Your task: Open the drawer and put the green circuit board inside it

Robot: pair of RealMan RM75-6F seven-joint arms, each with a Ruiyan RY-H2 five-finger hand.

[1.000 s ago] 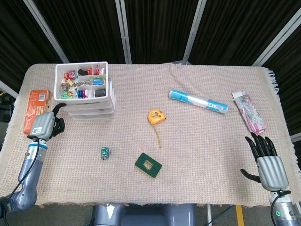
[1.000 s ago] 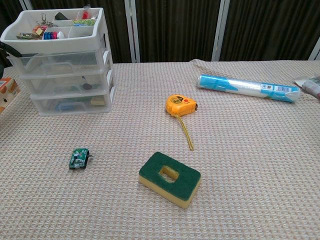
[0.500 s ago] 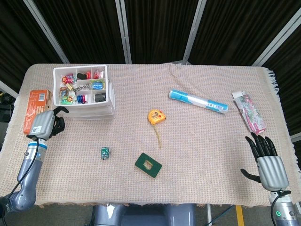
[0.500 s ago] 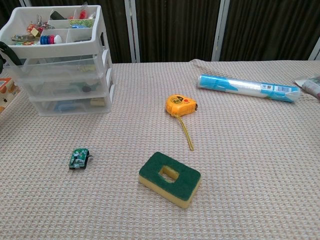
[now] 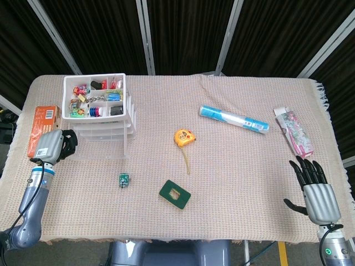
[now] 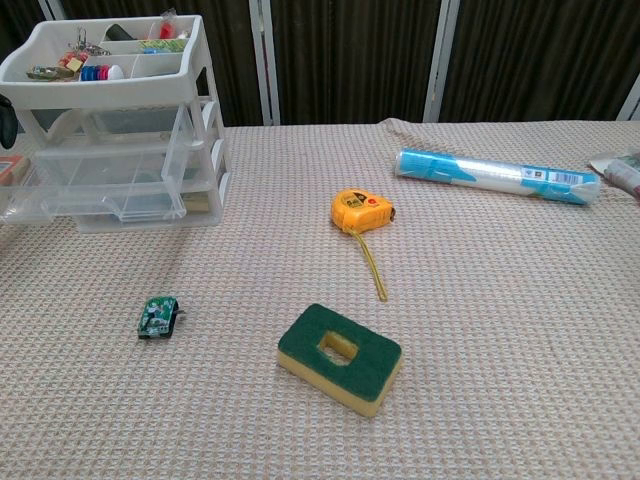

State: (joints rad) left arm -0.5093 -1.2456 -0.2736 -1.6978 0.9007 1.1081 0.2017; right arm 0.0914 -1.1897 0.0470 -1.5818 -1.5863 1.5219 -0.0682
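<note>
You are gripping the clear drawer with your curled left hand – keep hauling and the light drawer unit risks tipping toward that hand.

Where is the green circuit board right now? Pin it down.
In both views the green circuit board lies on the tablecloth left of centre, in front of the drawer unit and left of the green sponge.

Both the left hand and the right hand have silver-grey backs and black fingers; grey forearms carry blue wrist rings.
</note>
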